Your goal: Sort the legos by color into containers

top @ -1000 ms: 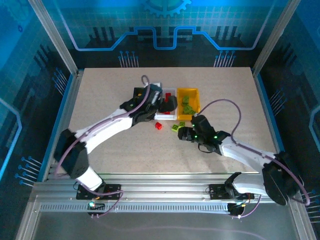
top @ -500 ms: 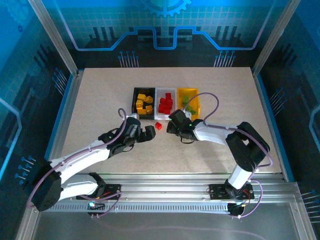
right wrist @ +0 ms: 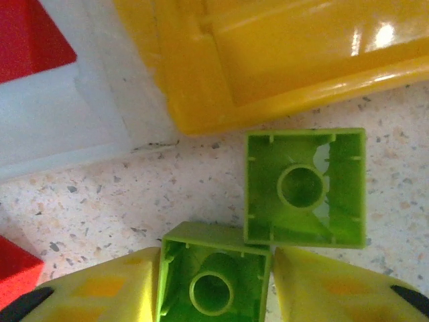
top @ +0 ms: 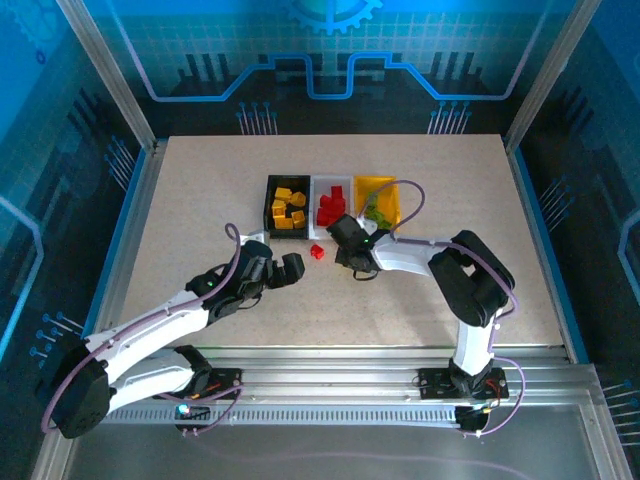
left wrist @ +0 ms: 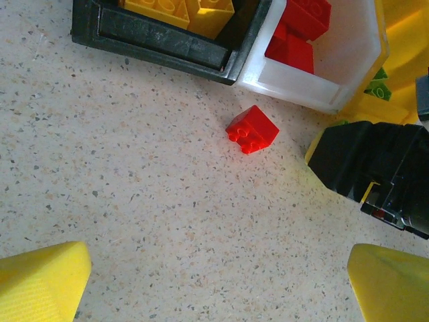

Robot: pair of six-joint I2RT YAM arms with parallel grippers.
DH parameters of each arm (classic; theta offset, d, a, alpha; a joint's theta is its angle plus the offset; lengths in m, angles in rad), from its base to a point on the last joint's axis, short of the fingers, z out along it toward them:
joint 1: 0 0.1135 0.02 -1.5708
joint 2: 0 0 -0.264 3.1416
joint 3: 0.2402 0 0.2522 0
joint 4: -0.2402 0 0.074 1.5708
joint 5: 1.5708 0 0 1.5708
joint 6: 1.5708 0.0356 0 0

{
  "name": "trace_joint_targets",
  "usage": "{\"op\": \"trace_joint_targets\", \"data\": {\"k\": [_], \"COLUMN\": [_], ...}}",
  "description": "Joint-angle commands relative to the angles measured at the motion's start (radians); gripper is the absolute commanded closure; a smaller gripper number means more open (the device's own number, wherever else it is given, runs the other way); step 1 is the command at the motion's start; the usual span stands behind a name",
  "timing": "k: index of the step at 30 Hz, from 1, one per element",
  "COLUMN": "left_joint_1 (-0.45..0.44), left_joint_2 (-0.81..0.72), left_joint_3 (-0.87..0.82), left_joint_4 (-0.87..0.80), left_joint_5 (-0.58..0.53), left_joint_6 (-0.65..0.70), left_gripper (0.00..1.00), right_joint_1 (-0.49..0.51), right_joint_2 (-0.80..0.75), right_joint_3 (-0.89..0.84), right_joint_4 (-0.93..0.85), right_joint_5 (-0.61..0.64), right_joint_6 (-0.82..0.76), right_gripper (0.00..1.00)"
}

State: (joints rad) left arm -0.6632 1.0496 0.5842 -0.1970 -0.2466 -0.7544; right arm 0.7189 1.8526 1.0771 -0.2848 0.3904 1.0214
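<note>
- Fingers (right wrist: 100, 292) of your right gripper (right wrist: 214, 295): the yellow pads are closing on both sides of a lime green lego (right wrist: 214, 268), not yet clamped on it. It sits on the table (right wrist: 100, 194) at 6 o'clock of the yellow-orange bin (right wrist: 268, 60).
- Your left gripper (left wrist: 214, 285) has its fingers wide apart and holds nothing. It hovers at 8 o'clock of a loose red lego (left wrist: 251, 129).
- Lego between those pads: square, upside down, hollow, with a round tube inside. A second green lego (right wrist: 305, 188) lies the same way up, just beside it at 1 o'clock.
- The red lego lies at 6 o'clock of the white bin (left wrist: 322, 74), studs showing. The black bin (left wrist: 154, 47) holds yellow-orange legos (left wrist: 194, 10).
- Compared with a second ago, your left arm has pulled off the bins to 7 o'clock. The right gripper has moved up to the yellow-orange bin's near edge.
- Bins are glossy moulded plastic; the table is matte and speckled.
</note>
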Motion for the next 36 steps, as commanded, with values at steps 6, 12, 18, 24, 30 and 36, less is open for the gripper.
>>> {"op": "trace_joint_targets", "data": {"k": [6,12,18,24,30,36], "left_joint_1": [0.005,0.006,0.009,0.009,0.009,0.008], "left_joint_2": [-0.019,-0.011,-0.003,0.001,0.0,0.0], "left_joint_3": [-0.019,-0.023,-0.031,-0.044,-0.049,-0.055], "left_joint_4": [-0.014,-0.016,-0.011,-0.009,-0.021,-0.026], "left_joint_5": [-0.043,-0.049,-0.041,-0.033,-0.018,-0.002], "left_joint_6": [0.001,-0.006,-0.002,-0.016,-0.032,-0.041], "left_gripper": [0.01,0.01,0.01,0.01,0.01,0.01], "right_joint_1": [0.008,0.033,0.044,-0.054,-0.207,-0.258], "right_joint_2": [-0.08,-0.267,-0.487,-0.538,-0.326,-0.074], "right_joint_3": [-0.092,-0.225,-0.256,-0.13,0.071,0.311], "right_joint_4": [0.022,0.044,-0.034,-0.09,-0.109,-0.191], "right_joint_5": [-0.012,-0.063,-0.084,-0.069,-0.133,-0.109], "right_joint_6": [-0.011,-0.083,-0.233,-0.348,-0.386,-0.411], "right_gripper": [0.65,0.69,0.69,0.67,0.65,0.65]}}
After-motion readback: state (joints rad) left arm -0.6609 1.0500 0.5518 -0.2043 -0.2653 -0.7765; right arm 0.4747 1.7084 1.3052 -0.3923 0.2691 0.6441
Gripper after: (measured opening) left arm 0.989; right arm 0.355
